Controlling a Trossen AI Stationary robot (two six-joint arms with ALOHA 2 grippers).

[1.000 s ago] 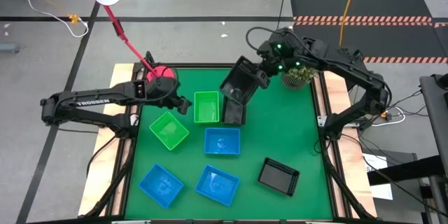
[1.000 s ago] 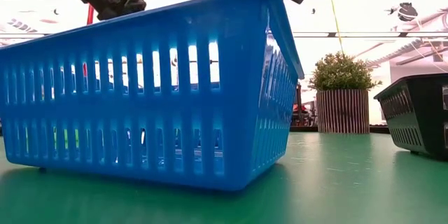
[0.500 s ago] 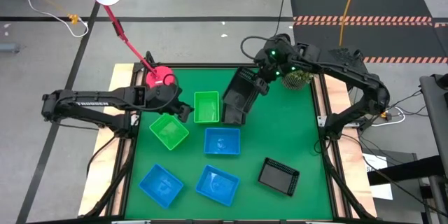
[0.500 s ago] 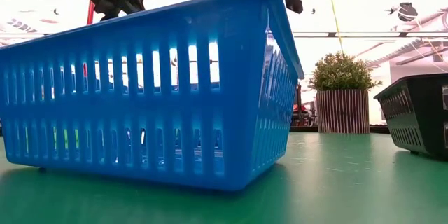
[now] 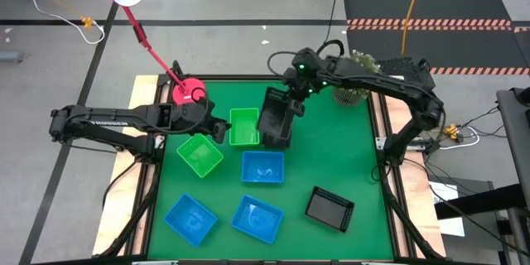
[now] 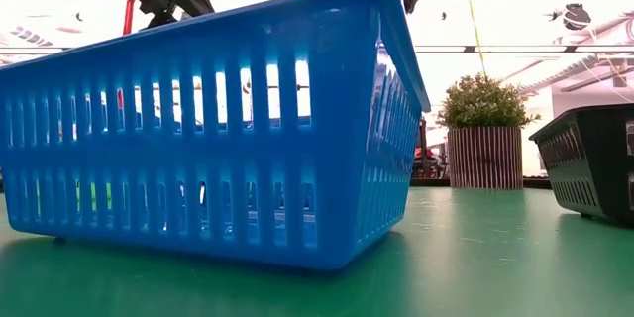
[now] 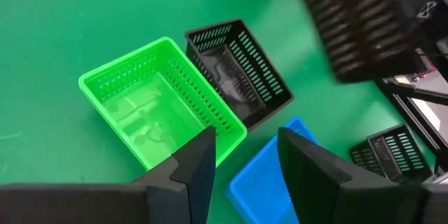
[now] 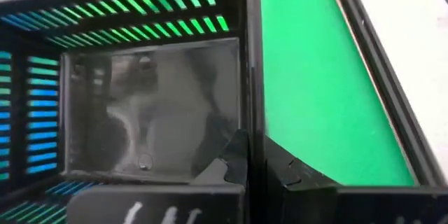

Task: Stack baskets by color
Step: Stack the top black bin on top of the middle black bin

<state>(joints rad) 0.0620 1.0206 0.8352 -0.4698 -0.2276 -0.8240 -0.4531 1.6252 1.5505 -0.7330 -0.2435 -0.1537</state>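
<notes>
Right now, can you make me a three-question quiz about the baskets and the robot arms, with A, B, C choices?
1. What sits right beside the resting black basket?
A. a green basket
B. the pink lamp
C. the plant

2. How many blue baskets show from above?
A. one
B. three
C. five

3. What is the right gripper doing?
A. hanging empty
B. holding the lifted black basket
C. pressing the lamp

Answers:
1 A: the left wrist view shows the two side by side.
2 B: three lie apart on the green mat.
3 B: its fingers pinch that basket's rim, above the others.
</notes>
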